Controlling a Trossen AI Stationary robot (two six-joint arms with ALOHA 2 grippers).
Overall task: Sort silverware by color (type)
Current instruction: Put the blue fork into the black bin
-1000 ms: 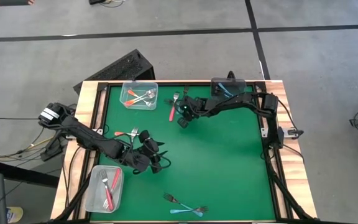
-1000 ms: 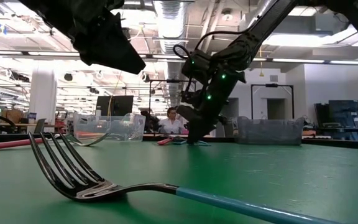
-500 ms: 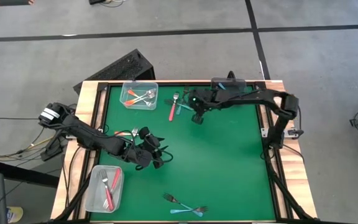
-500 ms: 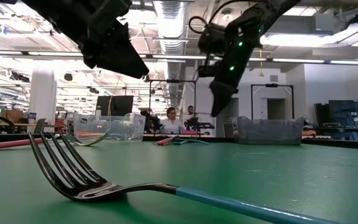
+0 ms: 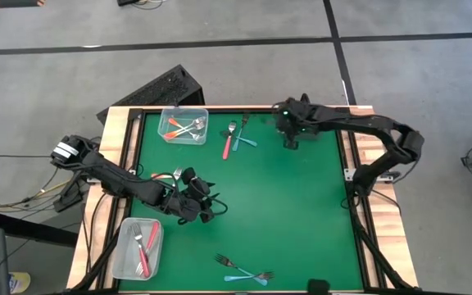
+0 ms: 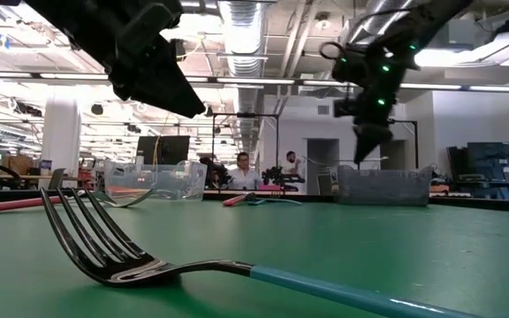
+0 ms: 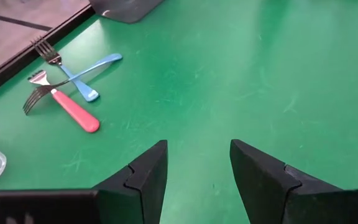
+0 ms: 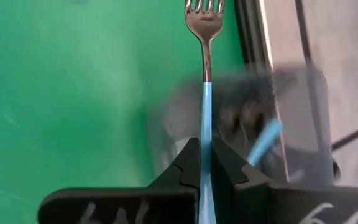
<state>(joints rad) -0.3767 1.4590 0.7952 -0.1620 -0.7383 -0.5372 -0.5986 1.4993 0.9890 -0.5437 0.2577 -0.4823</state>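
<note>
My right gripper is shut on a blue-handled fork and hangs by the far right bin, above the table in the low view. My left gripper is open and holds nothing; it hovers over the left middle of the mat. A red fork and two blue forks lie crossed on the mat near the far edge. Two more blue forks lie crossed at the near edge. An orange fork lies by the left arm. My right gripper pinches the fork's blue handle between its two fingers. The fork runs along the fingers, with its silver tines out past the fingertips. It is lifted clear of the table, over the mat's far right edge beside the bin.
A clear bin at the far left holds orange forks. Another clear bin at the near left holds red forks. The far right bin has a blue fork in it. The middle and right of the green mat are bare.
My right gripper has risen from the mat beside the red fork with the blue fork in its fingers. It has carried the fork toward the table's right, as far as the far right bin. The red fork and two blue forks stayed where they lay.
</note>
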